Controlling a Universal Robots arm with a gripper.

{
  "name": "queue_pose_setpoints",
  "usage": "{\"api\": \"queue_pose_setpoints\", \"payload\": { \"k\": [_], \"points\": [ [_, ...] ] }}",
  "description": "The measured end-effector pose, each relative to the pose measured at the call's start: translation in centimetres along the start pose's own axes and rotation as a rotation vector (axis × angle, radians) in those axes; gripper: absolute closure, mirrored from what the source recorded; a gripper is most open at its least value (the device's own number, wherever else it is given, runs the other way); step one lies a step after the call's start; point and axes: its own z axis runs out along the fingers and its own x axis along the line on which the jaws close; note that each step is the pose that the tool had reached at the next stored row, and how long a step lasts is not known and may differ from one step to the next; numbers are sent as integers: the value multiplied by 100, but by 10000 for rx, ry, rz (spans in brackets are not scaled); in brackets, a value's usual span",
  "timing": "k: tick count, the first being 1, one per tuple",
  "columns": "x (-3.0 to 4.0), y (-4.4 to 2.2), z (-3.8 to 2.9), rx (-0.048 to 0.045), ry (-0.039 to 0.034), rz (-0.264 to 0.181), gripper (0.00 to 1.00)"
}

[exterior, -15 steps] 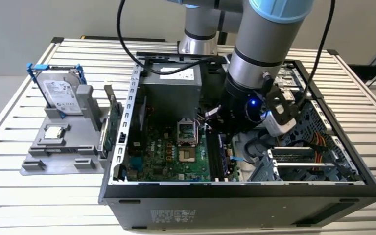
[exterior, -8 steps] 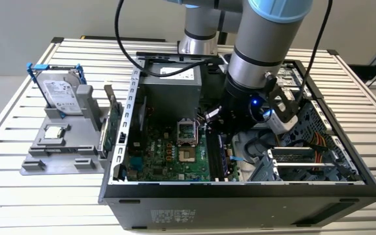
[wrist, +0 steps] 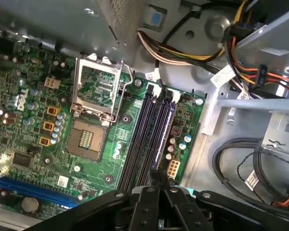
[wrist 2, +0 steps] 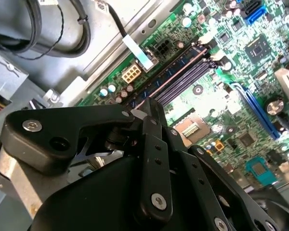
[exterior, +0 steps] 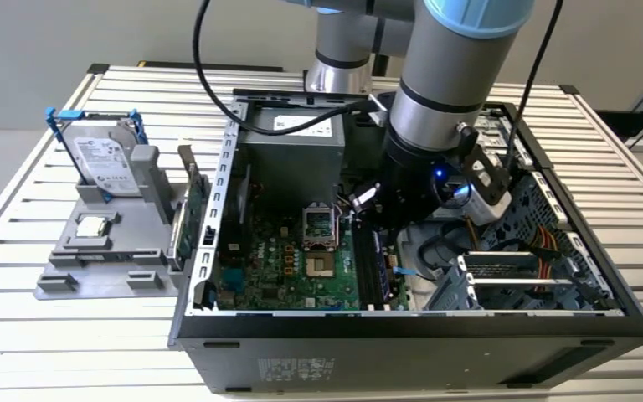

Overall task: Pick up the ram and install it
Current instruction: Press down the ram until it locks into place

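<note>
The ram is a dark, bluish stick standing in one of the black motherboard slots, beside the CPU socket. In the second wrist view the ram shows its pale top edge running along the slots. My gripper is shut, and its black fingertips meet right over the near end of the stick, on it or just above it. I cannot tell whether they touch. In the exterior view my arm reaches down into the open computer case over the slots.
Bundled cables and a metal drive cage crowd one side of the slots. The power supply sits at the case's back. Outside the case, on the exterior view's left, a grey holder carries a hard drive and a green card.
</note>
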Motion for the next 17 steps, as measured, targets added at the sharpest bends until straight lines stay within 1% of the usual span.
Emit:
{"api": "queue_pose_setpoints", "payload": {
  "k": [4,17],
  "points": [
    [-1,4,0,-1,17,-384,100],
    [2,7,5,19,-24,-1884,100]
  ]
}}
